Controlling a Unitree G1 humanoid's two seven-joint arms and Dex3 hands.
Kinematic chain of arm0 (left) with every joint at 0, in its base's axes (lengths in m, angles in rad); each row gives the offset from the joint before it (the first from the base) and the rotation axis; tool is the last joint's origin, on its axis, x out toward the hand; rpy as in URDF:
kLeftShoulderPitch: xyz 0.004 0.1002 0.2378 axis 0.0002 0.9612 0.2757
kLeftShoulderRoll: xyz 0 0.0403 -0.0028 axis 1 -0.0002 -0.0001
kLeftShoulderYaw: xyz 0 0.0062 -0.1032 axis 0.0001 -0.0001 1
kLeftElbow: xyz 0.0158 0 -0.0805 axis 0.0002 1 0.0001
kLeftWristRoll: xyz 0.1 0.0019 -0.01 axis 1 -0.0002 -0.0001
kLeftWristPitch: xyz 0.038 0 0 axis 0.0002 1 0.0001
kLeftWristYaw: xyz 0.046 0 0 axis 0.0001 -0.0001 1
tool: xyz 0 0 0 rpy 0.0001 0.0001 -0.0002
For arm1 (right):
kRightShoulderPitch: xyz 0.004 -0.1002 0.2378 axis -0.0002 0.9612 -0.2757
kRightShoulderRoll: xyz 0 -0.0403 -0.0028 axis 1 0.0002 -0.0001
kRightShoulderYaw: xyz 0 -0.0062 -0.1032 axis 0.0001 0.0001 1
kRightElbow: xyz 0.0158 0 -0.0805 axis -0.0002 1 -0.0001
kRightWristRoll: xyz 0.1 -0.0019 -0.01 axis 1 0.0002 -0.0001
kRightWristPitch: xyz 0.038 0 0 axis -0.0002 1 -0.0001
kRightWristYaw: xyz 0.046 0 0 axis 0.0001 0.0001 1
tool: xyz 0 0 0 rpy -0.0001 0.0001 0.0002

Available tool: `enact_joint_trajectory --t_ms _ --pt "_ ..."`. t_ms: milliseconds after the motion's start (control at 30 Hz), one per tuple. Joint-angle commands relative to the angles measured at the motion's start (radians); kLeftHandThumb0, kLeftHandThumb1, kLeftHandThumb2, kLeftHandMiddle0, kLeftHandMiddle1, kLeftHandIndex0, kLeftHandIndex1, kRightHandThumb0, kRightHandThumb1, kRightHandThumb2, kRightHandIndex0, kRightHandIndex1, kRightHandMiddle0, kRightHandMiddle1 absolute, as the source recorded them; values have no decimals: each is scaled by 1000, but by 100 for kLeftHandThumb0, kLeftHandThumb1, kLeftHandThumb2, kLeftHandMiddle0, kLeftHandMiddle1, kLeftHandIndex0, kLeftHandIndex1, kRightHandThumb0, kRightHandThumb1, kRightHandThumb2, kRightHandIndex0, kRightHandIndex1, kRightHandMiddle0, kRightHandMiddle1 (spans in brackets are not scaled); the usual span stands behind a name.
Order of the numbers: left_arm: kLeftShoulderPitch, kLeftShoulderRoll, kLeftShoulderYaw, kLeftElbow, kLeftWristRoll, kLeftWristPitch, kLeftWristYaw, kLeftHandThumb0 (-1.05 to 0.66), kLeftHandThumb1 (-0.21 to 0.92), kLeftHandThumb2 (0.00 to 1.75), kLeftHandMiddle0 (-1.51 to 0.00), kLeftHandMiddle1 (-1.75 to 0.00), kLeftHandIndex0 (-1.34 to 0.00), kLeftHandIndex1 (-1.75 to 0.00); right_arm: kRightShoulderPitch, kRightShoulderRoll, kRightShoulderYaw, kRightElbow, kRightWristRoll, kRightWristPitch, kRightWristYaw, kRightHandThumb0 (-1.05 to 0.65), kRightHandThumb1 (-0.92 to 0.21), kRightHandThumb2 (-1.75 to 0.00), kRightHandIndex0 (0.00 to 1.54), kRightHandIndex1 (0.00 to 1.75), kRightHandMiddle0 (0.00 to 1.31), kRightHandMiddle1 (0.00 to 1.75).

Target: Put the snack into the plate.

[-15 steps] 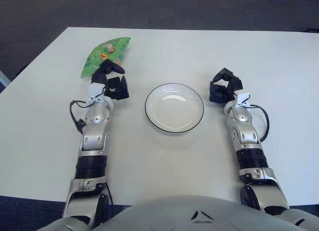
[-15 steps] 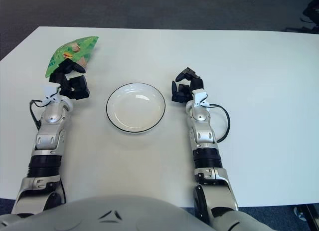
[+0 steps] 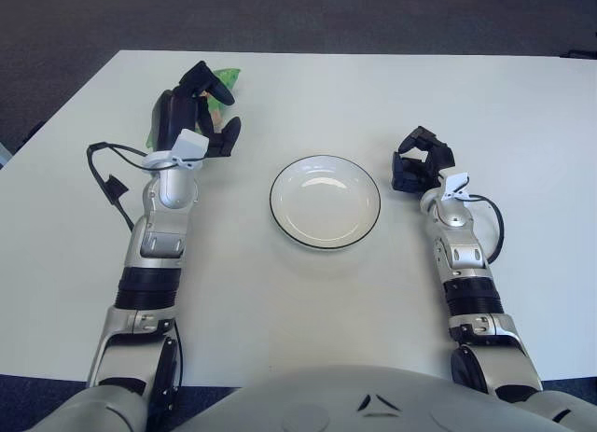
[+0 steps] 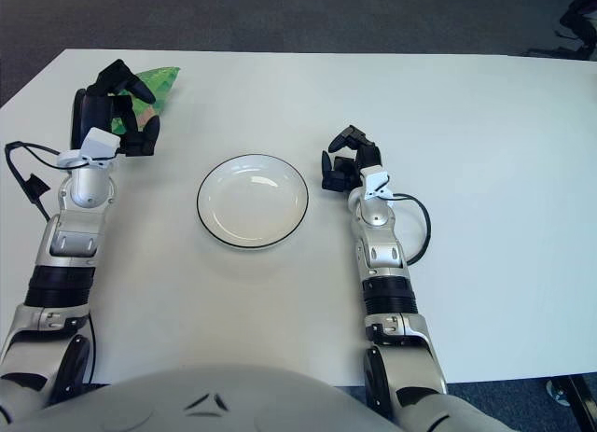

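A green snack bag [image 4: 154, 82] is seen at the far left of the white bench [image 3: 308, 292], largely covered by the left robot hand [image 3: 194, 119], which is raised over it with its dark fingers [image 3: 211, 85] curled around and above the packet. Whether the packet is actually clamped or only touched cannot be told, as the hand hides most of it; only the bag's far corner is left showing beyond the fingers. A white plate [image 3: 326, 201] with a dark rim is set at the middle of the bench, well apart from the snack and with nothing in it. The right robot hand [image 3: 419, 161] is rested on the bench just to the right of the plate, its fingers curled together around nothing.
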Motion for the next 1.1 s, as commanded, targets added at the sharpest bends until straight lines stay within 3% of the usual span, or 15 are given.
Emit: enact_joint_trajectory --t_ms 0,267,500,633,700,800,900,1067 --pt "-39 54 -13 16 53 -13 -14 -48 32 131 -119 -175 -61 -175 109 8 0 69 -10 21 -1 -50 -27 -137 135 175 65 175" --pt "-87 141 -28 48 135 -10 -30 -48 32 131 -123 -175 -61 -175 106 7 -3 76 -2 13 9 -50 -28 -137 135 175 65 175" --pt "-112 176 -49 65 236 16 -8 -49 30 134 -127 -175 -63 -175 102 7 -3 80 -6 13 6 -50 -27 -137 134 175 65 175" --pt "-131 184 -69 88 313 49 30 -47 35 127 -125 -175 -58 -175 101 5 -2 82 -7 18 8 -50 -27 -137 134 175 65 175" --pt "-140 184 -80 103 346 67 49 -46 40 122 -114 -175 -55 -175 100 3 -2 83 -8 20 9 -50 -27 -137 134 175 65 175" --pt "-167 183 -104 148 395 87 80 -43 50 108 -75 -169 -47 -175 99 1 -2 85 -6 22 13 -50 -27 -138 133 175 65 175" --pt "-211 188 -134 221 427 87 110 -40 64 91 -53 -160 -37 -175 98 -3 -2 90 -4 19 19 -50 -27 -138 133 175 65 175" --pt "-243 216 -162 281 437 68 106 -37 81 67 -37 -149 -26 -175 97 -7 -2 96 -6 15 27 -50 -27 -138 134 175 65 175"
